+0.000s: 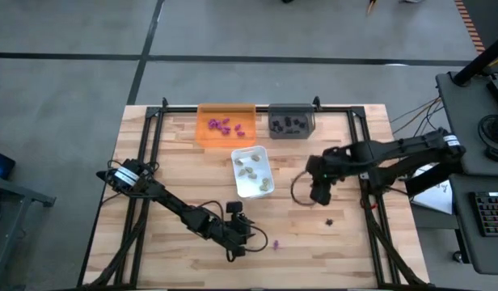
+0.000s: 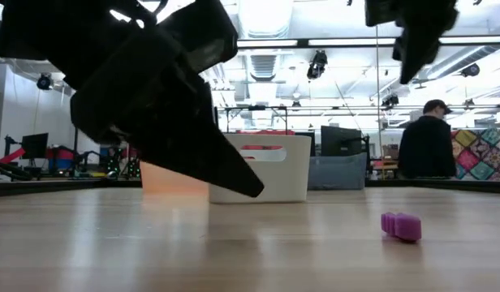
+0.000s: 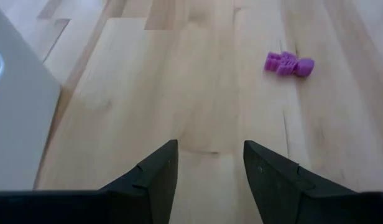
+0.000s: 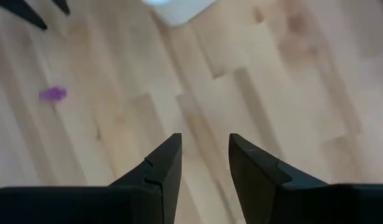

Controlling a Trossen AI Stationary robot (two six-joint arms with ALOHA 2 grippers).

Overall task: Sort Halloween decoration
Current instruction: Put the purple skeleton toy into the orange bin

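One purple Halloween decoration piece lies on the wooden table near its front edge. My left gripper stands open just left of it, low over the table, with only bare wood between its fingers. A small black piece lies farther right. My right gripper hangs open high above the table, right of the white tray, holding nothing. Its wrist view shows the purple piece farther off.
Three trays stand at the back middle. The orange tray holds purple pieces, the grey tray black ones, and the white tray pale beige ones. A black frame rims the table. A person sits beyond it.
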